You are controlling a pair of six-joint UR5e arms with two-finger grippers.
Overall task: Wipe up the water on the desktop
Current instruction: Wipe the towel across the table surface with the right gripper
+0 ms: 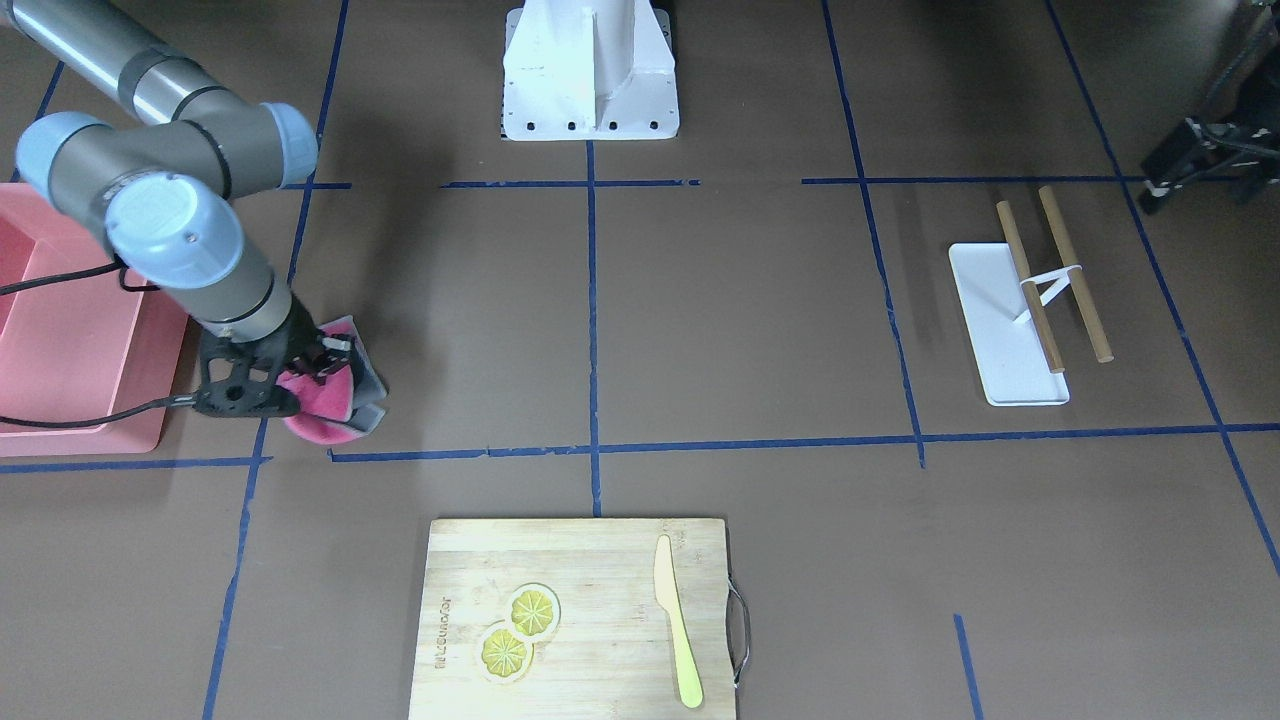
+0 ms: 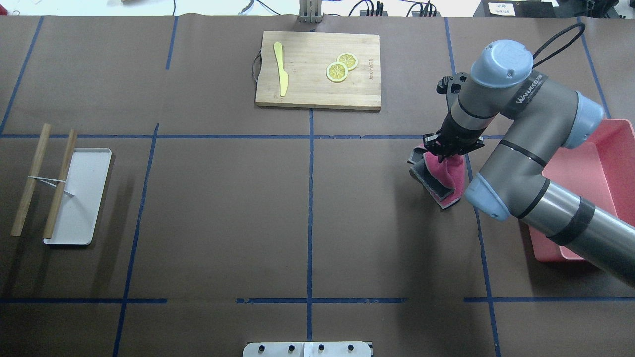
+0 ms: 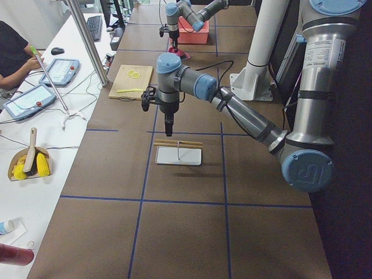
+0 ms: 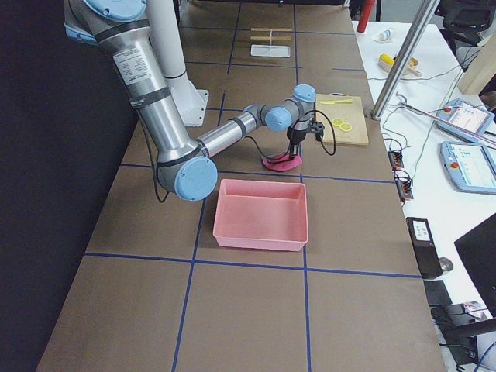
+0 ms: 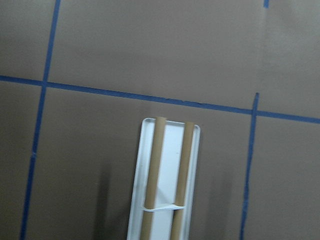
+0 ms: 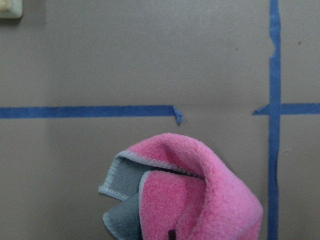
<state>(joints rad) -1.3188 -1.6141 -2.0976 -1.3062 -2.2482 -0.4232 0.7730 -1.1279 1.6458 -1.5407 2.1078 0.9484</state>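
Note:
The desktop point(image 2: 223, 198) is dark brown with blue tape lines; I see no water on it. My right gripper point(image 2: 450, 152) is shut on a pink cloth with a grey back point(image 2: 441, 174) near the right side, just beside a pink bin. The cloth hangs folded from the fingers, and its lower end is at or on the desktop point(image 1: 325, 408). The right wrist view shows the cloth point(image 6: 200, 200) below a tape corner. My left gripper point(image 3: 168, 132) shows in the exterior left view and at the right edge of the front view, hovering above a white tray; I cannot tell whether it is open or shut.
A pink bin point(image 2: 620, 130) stands right of the cloth. A bamboo cutting board point(image 2: 302, 94) at the far middle carries two lemon slices point(image 2: 341, 67) and a yellow knife point(image 2: 281, 74). A white tray point(image 2: 84, 198) with two wooden sticks point(image 2: 31, 179) lies at the left.

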